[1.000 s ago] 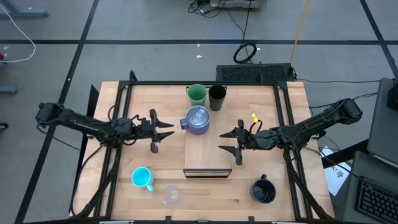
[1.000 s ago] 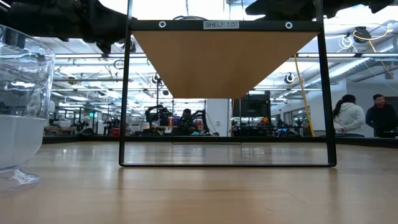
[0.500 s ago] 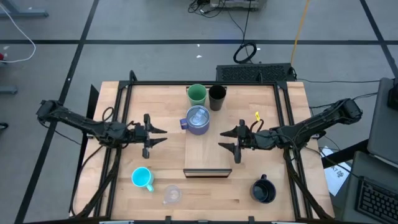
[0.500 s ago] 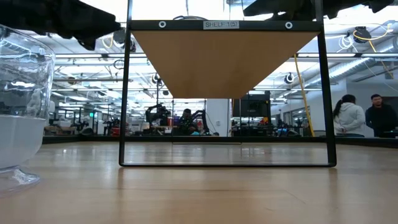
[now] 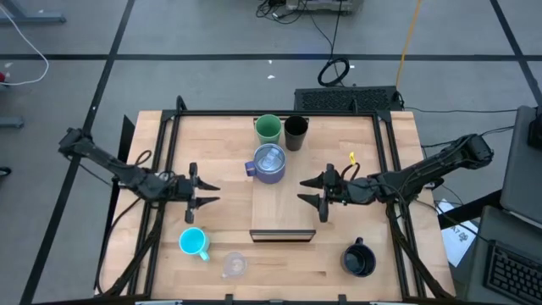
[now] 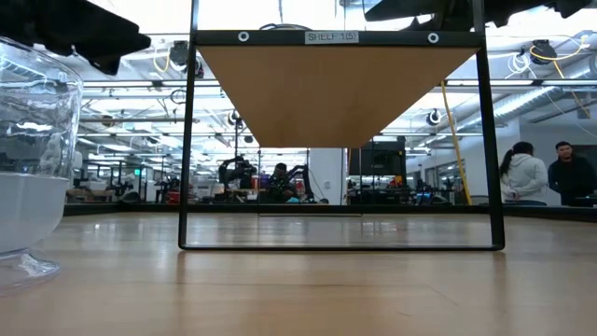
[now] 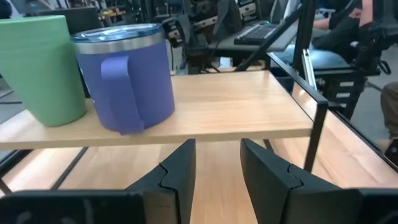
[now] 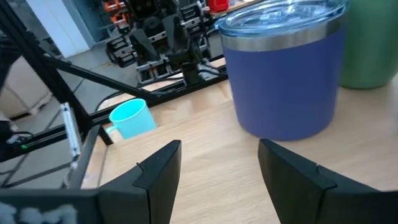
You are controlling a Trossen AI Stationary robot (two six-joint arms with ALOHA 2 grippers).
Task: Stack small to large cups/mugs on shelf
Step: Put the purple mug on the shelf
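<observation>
High view shows the left gripper (image 5: pixel 203 192) left of the shelf (image 5: pixel 282 203), jaws partly open and holding nothing. Right gripper (image 5: pixel 310 196) hangs at the shelf's right edge, jaws wide and bare. On the shelf's far end sit the lavender-grey mug (image 5: pixel 269 163), green cup (image 5: pixel 268 129) and slim black tumbler (image 5: pixel 295 131).

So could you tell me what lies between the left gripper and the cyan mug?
Nothing: in the high view, only bare tabletop separates the open, empty left gripper from the cyan mug, which stands nearer the table's front edge.
</observation>
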